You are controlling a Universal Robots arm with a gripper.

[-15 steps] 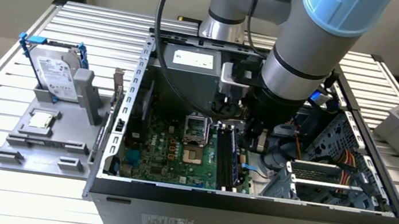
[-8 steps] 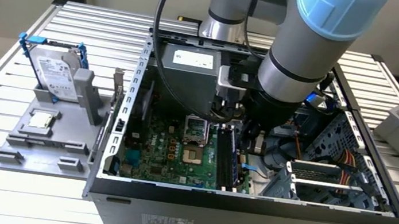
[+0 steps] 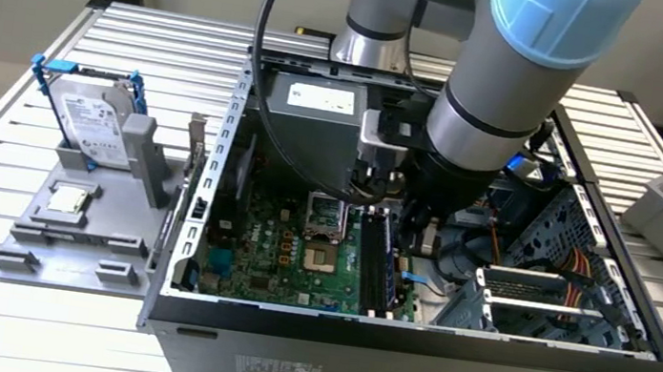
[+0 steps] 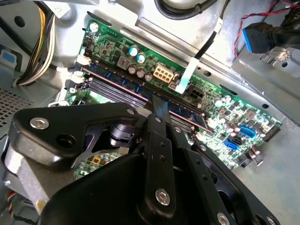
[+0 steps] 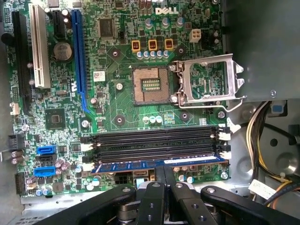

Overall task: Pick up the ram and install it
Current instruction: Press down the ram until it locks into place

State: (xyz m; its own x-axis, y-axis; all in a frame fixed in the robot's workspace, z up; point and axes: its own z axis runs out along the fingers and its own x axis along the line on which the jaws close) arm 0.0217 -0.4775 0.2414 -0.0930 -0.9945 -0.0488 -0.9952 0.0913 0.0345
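Observation:
The ram (image 5: 126, 166) is a thin bluish stick lying along the outermost of several black slots (image 5: 150, 145) on the green motherboard (image 5: 117, 108). It appears seated in that slot, between the white end clips. My gripper (image 5: 165, 172) stands over its middle, black fingers (image 5: 157, 180) drawn together on the stick's top edge. In the second wrist view the ram (image 4: 112, 77) runs diagonally under the gripper (image 4: 158, 105). In the exterior view the gripper (image 3: 414, 245) reaches down inside the open computer case (image 3: 414, 341), over the ram (image 3: 400, 270).
A CPU socket (image 5: 150, 85) with its open metal bracket (image 5: 208, 82) lies beside the slots. Cable bundles (image 5: 262, 136) hang near the slot ends. Outside the case, a grey fixture (image 3: 68, 238) holds a hard drive in a blue frame (image 3: 90, 121) and a small square chip (image 3: 71, 200).

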